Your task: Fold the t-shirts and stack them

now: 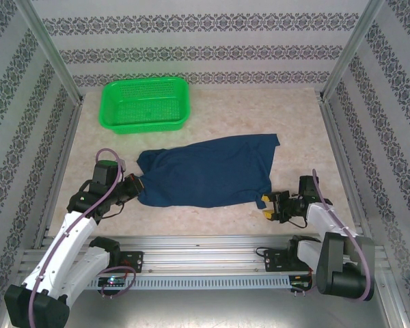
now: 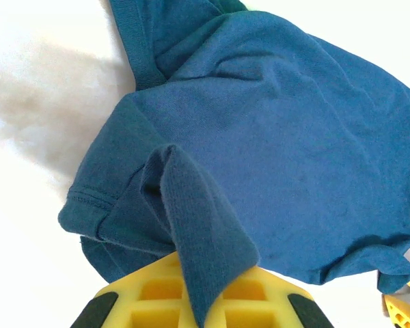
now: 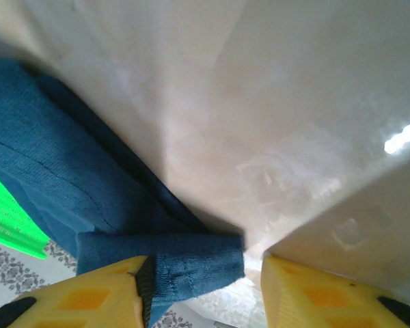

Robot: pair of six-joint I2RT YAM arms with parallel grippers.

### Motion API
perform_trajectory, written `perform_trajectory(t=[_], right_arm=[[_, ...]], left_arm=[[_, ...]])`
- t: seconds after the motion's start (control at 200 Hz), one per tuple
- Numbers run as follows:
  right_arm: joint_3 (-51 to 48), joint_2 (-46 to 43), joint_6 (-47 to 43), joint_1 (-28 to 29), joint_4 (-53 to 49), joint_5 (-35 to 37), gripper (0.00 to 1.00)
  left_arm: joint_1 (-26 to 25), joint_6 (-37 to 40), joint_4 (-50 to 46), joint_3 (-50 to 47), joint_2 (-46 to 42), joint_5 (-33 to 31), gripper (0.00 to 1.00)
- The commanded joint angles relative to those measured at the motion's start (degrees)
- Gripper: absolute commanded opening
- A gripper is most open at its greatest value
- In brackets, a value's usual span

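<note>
**Left hand (image 2: 205, 290) clamped on cloth, right hand (image 3: 205, 270) straddling a corner**

Up close at the left wrist, and the yellow fingers (image 2: 150, 301) are shut tight with a ridge of dark blue fabric pinched up between them. That's the t-shirt (image 2: 280, 150), folks, a fold of it standing up out of the grip, with a stitched hem just to the left of it and the rest of the cloth spreading away across the pale bench (image 2: 34, 82).

Over to the right wrist: the yellow fingers (image 3: 89, 301) stand moderately apart, nothing clamped. A rolled corner of the shirt lies in the gap, pressed against the finger on the left of that view, with clear daylight between the cloth and the other finger. Bright green peeks in at the left edge behind the fabric.

From above, the whole picture: the shirt lies spread and rumpled across the middle of the bench, plain blue side up. Its left end is bunched at the left hand, and its near right corner sits right at the right hand's fingertips. Beyond it, toward the far left, the green mesh basket (image 1: 145, 104) sits apart from the cloth.
</note>
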Motion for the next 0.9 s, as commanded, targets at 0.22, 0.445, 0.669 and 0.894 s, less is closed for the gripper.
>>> perform_trajectory(t=[0.22,0.445,0.669,0.894], right_arm=[[0.21,4.50,-1.24,0.11,5.68,1.60,0.06],[14.47,1.71,-13.90,0.09,-11.29,6.53,0.00],[32.79,-1.58,-27.85,1.26,-25.14,14.75,0.00],[49.79,-4.56,-35.75,2.99,-25.77,17.36,0.00]], left_arm=[[0.16,1.36,2.11,0.37,-0.35,0.01,0.00],[0.20,2.67,0.93,2.53,-0.08,-0.75,0.00],[0.27,4.29,0.21,12.73,3.47,-0.66,0.00],[0.46,8.68,-2.27,34.11,10.11,-1.99,0.00]])
